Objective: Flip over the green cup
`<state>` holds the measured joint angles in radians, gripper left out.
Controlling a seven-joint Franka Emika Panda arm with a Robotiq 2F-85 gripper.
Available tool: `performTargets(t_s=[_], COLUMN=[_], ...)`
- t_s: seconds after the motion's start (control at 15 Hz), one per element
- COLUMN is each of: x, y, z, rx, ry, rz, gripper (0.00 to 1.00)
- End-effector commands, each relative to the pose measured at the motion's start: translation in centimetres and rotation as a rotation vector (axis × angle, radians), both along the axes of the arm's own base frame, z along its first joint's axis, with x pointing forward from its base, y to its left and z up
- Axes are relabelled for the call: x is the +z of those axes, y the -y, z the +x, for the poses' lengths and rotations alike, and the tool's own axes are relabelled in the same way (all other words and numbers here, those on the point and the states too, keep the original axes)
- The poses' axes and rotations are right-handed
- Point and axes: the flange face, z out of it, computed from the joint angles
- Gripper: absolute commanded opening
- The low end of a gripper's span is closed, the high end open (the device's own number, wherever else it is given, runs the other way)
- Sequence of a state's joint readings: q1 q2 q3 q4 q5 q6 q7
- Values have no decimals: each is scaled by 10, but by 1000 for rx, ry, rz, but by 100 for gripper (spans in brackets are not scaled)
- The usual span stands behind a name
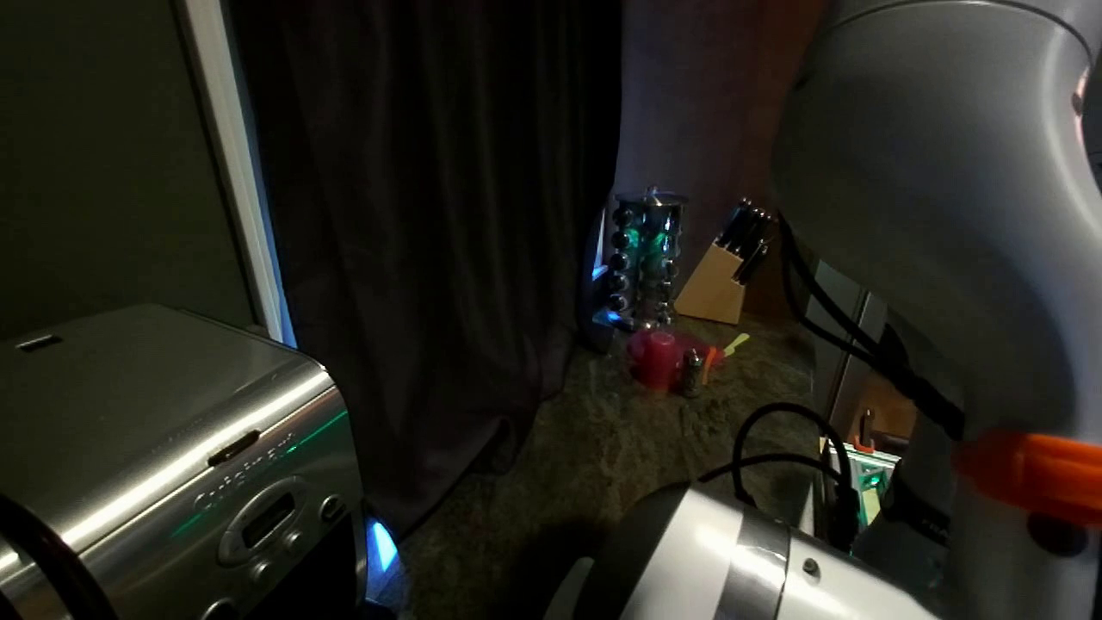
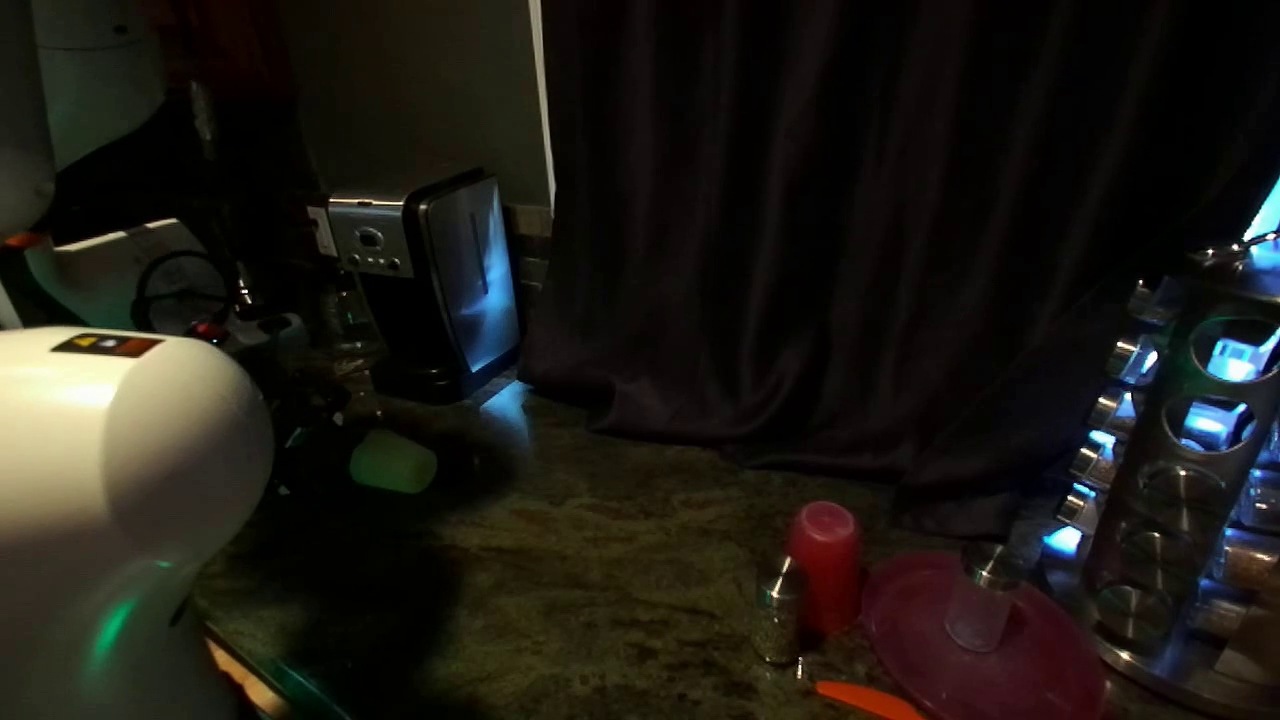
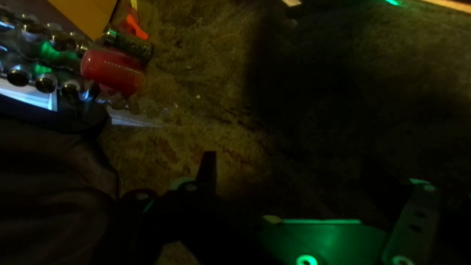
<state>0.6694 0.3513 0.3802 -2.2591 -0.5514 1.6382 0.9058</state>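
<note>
In an exterior view I find the green cup (image 2: pixel 394 462) near the coffee maker (image 2: pixel 470 280), seemingly tipped on its side on the counter (image 2: pixel 610 580) — too dim for me to tell which end is its mouth. The arm (image 2: pixel 120 450) looms in the foreground, and it is too murky beside the cup to read more.

In the wrist view the gripper (image 3: pixel 289 167) has its fingers (image 3: pixel 209 169) spread well apart, and I see nothing held in the shade between them; the cup doesn't show. I judge I'm at the reach, with the flip not yet done. Next I need the fingers on either side of the cup, a light squeeze, a lift, then a turn before setting it down. The curtain (image 3: pixel 48 191) shows beside one finger, so I'd mind it; the red cup (image 3: pixel 112 71) and shaker (image 3: pixel 128 45) stand together, well apart.

In an exterior view the arm blocks my sight of the gripper and probably the green cup too. The spice rack (image 1: pixel 650 258) and knife block (image 1: pixel 713 284) stand at the far end. The coffee maker looks the likeliest thing to bump — poor light makes that gap hard to read.
</note>
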Motion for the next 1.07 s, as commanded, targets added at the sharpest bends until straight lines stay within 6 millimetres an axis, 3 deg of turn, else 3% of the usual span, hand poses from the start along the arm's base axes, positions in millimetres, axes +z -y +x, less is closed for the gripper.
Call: performTargets(t_s=[0.0,0.53,1.0], x=[-4,3,-6], y=[-10,-23,-21], z=[6,19,22], rx=[-148,-327,-282], ry=[99,264,392], rz=[20,81,43], gripper=[100,100,100])
